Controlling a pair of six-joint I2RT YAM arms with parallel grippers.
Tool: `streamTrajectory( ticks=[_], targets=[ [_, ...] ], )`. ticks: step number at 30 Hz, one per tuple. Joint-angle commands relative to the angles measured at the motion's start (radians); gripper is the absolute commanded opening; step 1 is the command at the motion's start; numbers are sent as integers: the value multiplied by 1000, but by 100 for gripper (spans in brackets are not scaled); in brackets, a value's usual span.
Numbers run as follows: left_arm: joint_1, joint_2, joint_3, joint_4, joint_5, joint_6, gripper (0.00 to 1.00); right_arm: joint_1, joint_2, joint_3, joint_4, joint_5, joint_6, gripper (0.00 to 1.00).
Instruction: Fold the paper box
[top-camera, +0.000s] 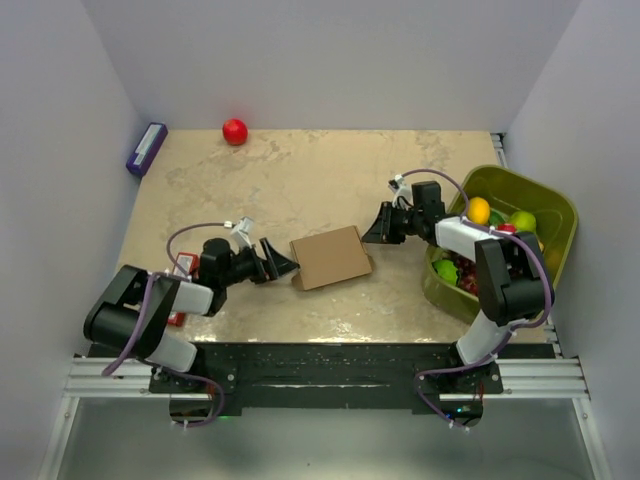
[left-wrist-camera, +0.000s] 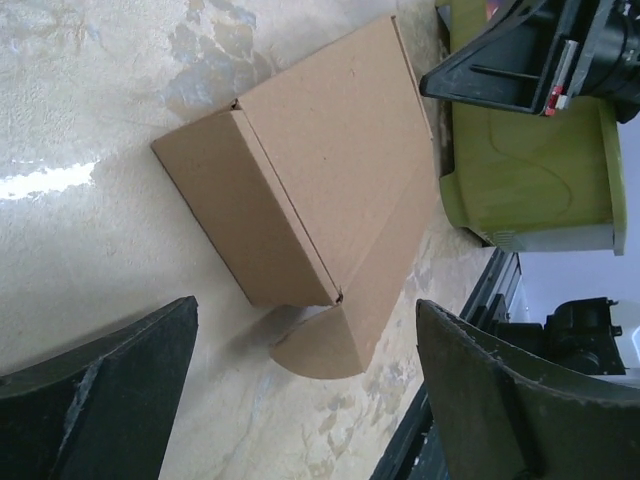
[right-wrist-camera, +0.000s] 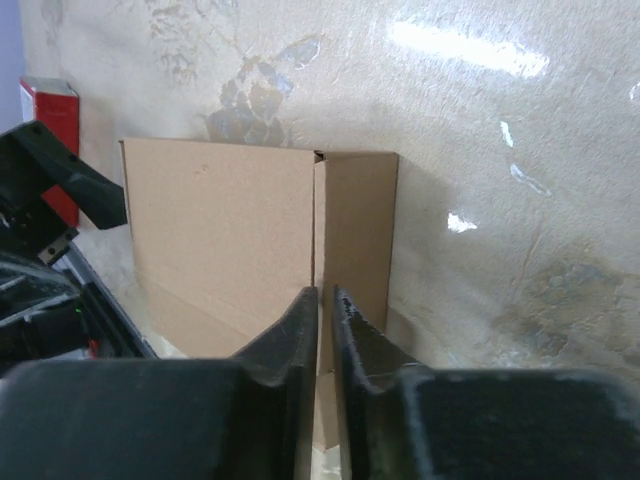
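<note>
While paper box (top-camera: 331, 257) lies between, left end effector (top-camera: 285, 263) gapes empty; right end effector (top-camera: 373, 237) nearly closed, green bin (top-camera: 512, 177) beside

Open room at the back of the table, tight quarters in the near middle.

The flat brown cardboard box (top-camera: 330, 257) lies mid-way across the beige marbled table (top-camera: 300, 170). It is hemmed in by the left gripper (top-camera: 283, 258), fingers wide apart just beside its left edge, and the right gripper (top-camera: 376, 230), fingers pressed nearly together at its far right corner. Beyond the box the tabletop is bare as far as a small red ball (top-camera: 235, 131) and a small purple box (top-camera: 146, 148) near the far edge. A green plastic bin (top-camera: 545, 205) of fruit blocks the right side, and a red flat pack (right-wrist-camera: 48, 105) lies by the left arm.
</note>
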Motion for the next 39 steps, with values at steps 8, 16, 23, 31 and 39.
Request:
streamTrajectory(
  ticks=[8, 16, 23, 31, 39],
  targets=[
    [-10, 148, 126, 106, 1, 39, 83, -20, 56, -57, 13, -58, -14, 68],
    [-19, 205, 148, 66, -7, 80, 73, -12, 84, -43, 11, -50, -40, 84],
    [-21, 230, 159, 67, -5, 85, 63, 24, 122, -23, -1, -23, -53, 86],
    [-21, 259, 163, 87, 7, 80, 53, 38, 118, -18, -18, 26, -60, 86],
    [-21, 242, 160, 83, 2, 85, 50, 61, 24, 45, -133, 117, -80, 86]
  ],
)
